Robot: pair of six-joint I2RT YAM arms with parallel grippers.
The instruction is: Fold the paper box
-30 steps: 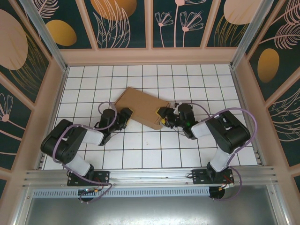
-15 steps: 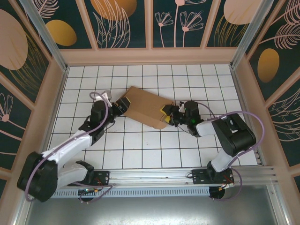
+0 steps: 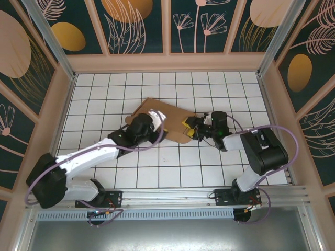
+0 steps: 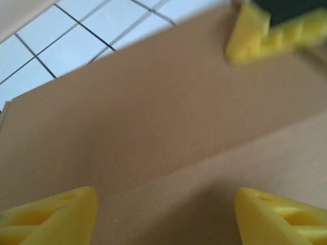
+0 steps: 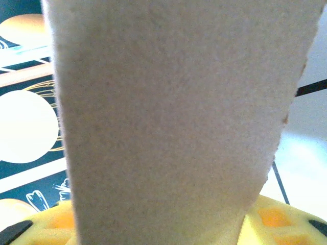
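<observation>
Left pincer (image 4: 163,204) now over the paper box (image 3: 171,112), no longer beside its left corner, jaws wider apart

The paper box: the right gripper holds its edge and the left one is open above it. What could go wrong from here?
1. The right gripper pinches only the edge of the paper box, so a push from the left gripper might pull it free.
2. The box is held only at one edge; pressing may slide it instead of folding it.
</observation>
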